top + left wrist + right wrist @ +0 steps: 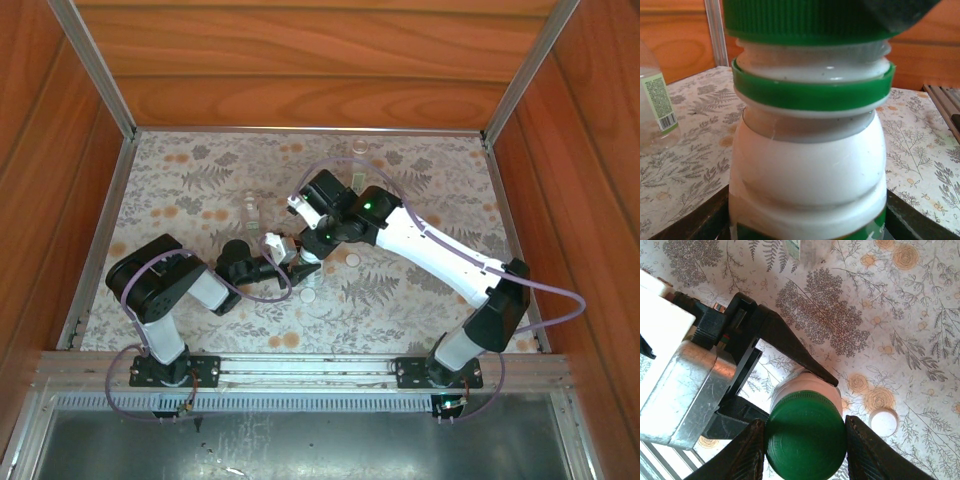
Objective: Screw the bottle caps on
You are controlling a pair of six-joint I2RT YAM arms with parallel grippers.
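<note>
Atop white bottle [807,175], green cap [805,442]

No legible text; clear bottle [651,75] label shows barcode [668,121], fine print too blurred.

A tabletop [190,170] covered in a pale sheet printed with grey ferns, leafy sprigs and small orange flowers. Warm reddish-brown wooden panels with horizontal grain close it in: a back wall [310,70], a left wall [45,200] and a right wall [590,180]. Two silver metal posts rise at the far corners, the left post [95,65] and the right post [530,68], both leaning outward as seen from above. A thin silver strip [300,130] edges the far side of the table. Along the near edge runs a silver rail [300,368], and below it lies a dull grey metal sheet [300,445], scuffed and faintly reflective.
</note>
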